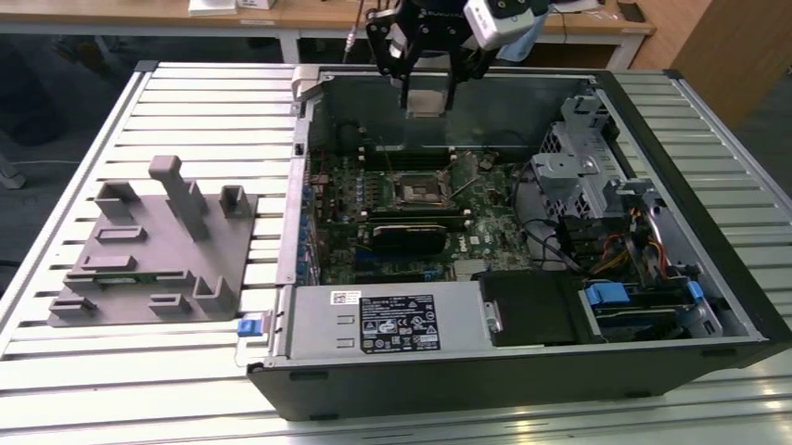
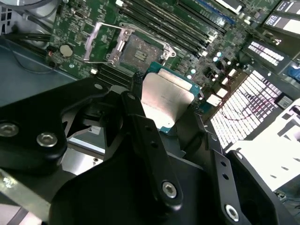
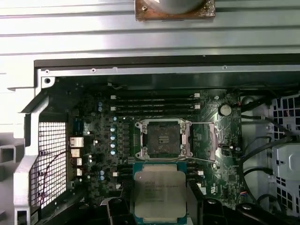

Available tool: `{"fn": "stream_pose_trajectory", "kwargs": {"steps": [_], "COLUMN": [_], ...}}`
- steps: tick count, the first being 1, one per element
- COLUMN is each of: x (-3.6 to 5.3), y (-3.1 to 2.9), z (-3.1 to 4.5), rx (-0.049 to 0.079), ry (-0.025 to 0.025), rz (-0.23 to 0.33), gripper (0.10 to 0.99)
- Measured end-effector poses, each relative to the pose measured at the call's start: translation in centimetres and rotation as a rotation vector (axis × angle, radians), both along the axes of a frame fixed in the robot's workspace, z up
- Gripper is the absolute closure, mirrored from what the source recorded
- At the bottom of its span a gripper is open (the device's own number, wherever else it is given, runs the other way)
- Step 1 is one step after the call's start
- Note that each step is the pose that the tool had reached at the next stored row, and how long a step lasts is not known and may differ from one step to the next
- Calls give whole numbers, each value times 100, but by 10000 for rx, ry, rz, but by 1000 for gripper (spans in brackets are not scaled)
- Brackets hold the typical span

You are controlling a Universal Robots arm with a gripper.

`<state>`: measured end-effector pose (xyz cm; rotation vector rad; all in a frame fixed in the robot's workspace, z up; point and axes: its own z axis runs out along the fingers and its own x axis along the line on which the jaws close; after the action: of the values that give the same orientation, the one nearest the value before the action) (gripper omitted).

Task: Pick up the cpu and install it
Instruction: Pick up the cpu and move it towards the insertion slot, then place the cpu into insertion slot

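Note:
My gripper (image 1: 424,93) hangs over the far side of the open computer case (image 1: 693,278) and is shut on the cpu (image 1: 424,100), a thin square chip with a pale silvery top. In both wrist views the cpu (image 2: 168,99) (image 3: 159,190) sits clamped by its edges between the black fingers (image 2: 140,117). The motherboard's dark socket (image 3: 163,139) (image 2: 138,49) (image 1: 418,190) lies below and ahead of the chip. It is bare, with its metal frame (image 3: 204,140) swung open to one side. The cpu is held well above the board, apart from the socket.
A grey plastic fixture (image 1: 148,250) stands on the slatted table at the exterior view's left. Inside the case are memory slots (image 3: 154,105), a power supply (image 1: 384,320), a drive cage (image 1: 594,176) and cables (image 3: 262,145).

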<state>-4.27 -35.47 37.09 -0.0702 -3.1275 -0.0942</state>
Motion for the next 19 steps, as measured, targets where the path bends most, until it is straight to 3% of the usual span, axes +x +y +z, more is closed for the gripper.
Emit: {"fn": "stream_pose_trajectory", "kwargs": {"steps": [6,15,19], "x": [75,91,92], "y": [0,0,0], "z": [-3,-2,-3], "rx": [0,-20,-21], "ry": [-1,0,1], "rz": [-10,-55,-351], "gripper": [553,553,553]}}
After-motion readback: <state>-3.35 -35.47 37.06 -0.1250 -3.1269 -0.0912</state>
